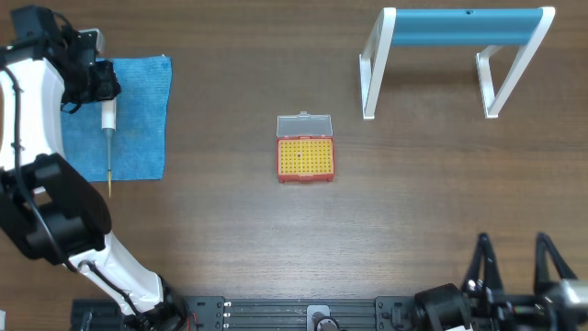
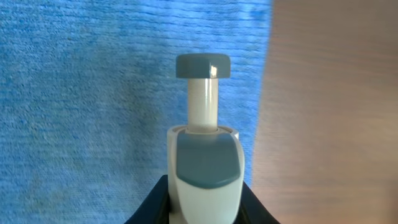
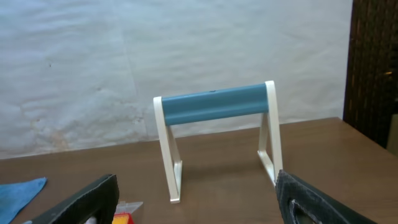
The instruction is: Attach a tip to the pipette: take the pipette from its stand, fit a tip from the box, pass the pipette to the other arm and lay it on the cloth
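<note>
From where I stand this looks close to finished. The stand at the far right corner of the surface holds nothing, and the tip box sits mid-surface with its lid back. The pipette carries a yellow tip, so I'd say the taking, the fitting and the hand-over are done. The left tool is pinching the pipette by its upper body over the blue cloth, which lies toward the far left corner. The right tool is held high by the near right corner with its fingers spread and nothing between them. What seems left is to lower the pipette, let go and draw the arm away. The pipette hangs well above the cloth. Its long axis runs roughly parallel to the surface's left edge, with the grey plunger button toward the far edge and the tip toward the near edge. The tip's end reaches just past the cloth's near hem, over bare wood.
</note>
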You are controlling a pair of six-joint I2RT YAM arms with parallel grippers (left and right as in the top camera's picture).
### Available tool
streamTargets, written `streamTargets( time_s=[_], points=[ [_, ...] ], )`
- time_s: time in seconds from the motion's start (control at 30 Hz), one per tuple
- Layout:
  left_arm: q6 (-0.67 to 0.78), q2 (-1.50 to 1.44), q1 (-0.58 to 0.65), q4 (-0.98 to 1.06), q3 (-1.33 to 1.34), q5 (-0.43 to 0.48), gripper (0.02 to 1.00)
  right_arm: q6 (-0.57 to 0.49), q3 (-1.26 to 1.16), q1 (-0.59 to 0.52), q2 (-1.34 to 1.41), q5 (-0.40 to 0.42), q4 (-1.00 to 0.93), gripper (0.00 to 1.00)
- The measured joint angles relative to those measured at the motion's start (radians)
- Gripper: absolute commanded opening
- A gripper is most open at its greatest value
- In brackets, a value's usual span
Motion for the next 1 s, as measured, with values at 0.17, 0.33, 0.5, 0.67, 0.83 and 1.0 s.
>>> streamTargets(
  time_s=[0.17, 0.33, 0.5, 0.67, 0.83, 1.0],
  points=[
    [0.015, 0.039, -0.029, 0.089, 0.000, -0.045, 0.027, 0.000, -0.219, 0.000, 0.009, -0.029, 0.273, 0.836],
    [0.018, 0.086, -0.066, 0.174, 0.002, -0.046, 0.025, 0.000, -0.398, 0.000, 0.012, -0.054, 0.502, 0.836],
    [0.018, 0.133, -0.071, 0.190, 0.002, -0.046, 0.025, 0.000, -0.567, 0.000, 0.014, -0.091, 0.690, 0.836],
    [0.018, 0.169, -0.071, 0.211, 0.002, -0.046, 0.027, 0.000, -0.718, 0.000, 0.014, -0.106, 0.885, 0.836],
    [0.010, 0.209, -0.071, 0.223, 0.003, -0.046, 0.027, 0.000, -0.864, 0.000, 0.014, -0.142, 1.086, 0.836],
    [-0.010, 0.254, -0.071, 0.229, 0.003, -0.047, 0.027, 0.000, -0.923, 0.000, 0.015, -0.190, 1.074, 0.836]
  ],
)
